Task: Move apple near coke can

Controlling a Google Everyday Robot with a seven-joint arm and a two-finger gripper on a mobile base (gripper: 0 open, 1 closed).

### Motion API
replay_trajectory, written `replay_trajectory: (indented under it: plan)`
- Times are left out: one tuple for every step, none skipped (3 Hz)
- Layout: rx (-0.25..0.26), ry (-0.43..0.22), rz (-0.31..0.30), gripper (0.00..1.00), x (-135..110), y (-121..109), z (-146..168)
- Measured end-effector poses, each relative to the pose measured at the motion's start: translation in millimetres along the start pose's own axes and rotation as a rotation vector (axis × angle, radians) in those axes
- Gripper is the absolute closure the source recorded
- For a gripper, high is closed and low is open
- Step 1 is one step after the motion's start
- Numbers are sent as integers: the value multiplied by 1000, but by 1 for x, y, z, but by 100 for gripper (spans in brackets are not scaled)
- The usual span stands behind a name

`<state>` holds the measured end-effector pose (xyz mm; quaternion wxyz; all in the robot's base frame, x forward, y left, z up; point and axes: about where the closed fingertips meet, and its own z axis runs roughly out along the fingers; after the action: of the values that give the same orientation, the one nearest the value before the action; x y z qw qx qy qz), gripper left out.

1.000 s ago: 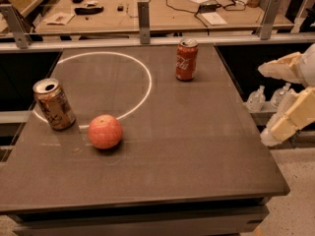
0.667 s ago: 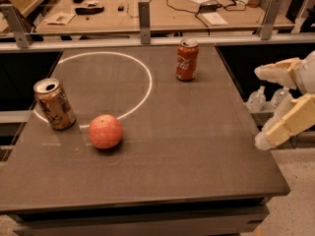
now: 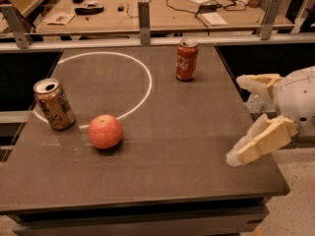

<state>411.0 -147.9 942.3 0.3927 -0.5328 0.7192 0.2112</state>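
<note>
The reddish-orange apple point(image 3: 105, 131) sits on the dark table point(image 3: 177, 146) at the front left, on the edge of a white painted circle. The red coke can point(image 3: 187, 59) stands upright at the back, right of centre. My gripper point(image 3: 242, 119) is at the right edge of the table, far from both. Its two cream fingers point(image 3: 260, 141) are spread wide apart and hold nothing.
A tan-gold can point(image 3: 54, 104) with dark markings stands at the left edge, close to the apple. Behind the table a rail with metal posts point(image 3: 143, 15) fronts a wooden bench with cables and papers. The floor shows at the lower right.
My gripper has moved a little to the left, toward the table's right edge. The apple and both cans have not moved.
</note>
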Motion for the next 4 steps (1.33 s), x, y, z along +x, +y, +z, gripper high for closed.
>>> replay_trajectory:
  plan:
    - [-10,-82,45,0,0,7,22]
    - [-25,-153,97,0,-3,15,51]
    - [-25,-153,97,0,-3,15,51]
    - [-16,-155,107,0,-8,18,59]
